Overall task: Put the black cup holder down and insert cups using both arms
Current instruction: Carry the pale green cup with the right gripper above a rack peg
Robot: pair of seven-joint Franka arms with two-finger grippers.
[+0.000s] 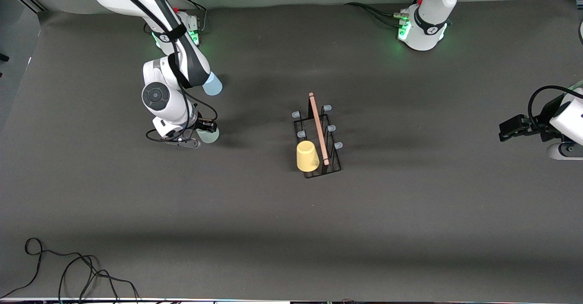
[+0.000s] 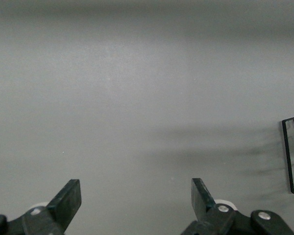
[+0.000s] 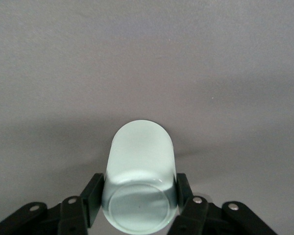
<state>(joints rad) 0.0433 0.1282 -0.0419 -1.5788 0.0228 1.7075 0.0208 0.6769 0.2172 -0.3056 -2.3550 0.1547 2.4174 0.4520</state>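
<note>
While the yellow cup [image 1: 307,156] sits on the black cup holder [image 1: 317,135], the right gripper [image 1: 206,130] squeezes the grey-green cup [image 3: 139,176], the blue cup [image 1: 212,84] is left, and the left gripper [image 2: 137,200] waits with fingers wide.

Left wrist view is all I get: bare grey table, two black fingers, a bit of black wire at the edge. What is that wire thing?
Observer: The black cup holder, with a wooden rod handle on top.
Operator: Any cups in it?
Observer: One: the yellow cup sits upside down on a prong at the holder's end nearest the front camera.
Operator: Where are the others?
Observer: The right gripper has its fingers closed on the grey-green cup, toward the right arm's end of the table.
Operator: And the third?
Observer: The light blue cup is beside that arm, farther from the front camera.
</note>
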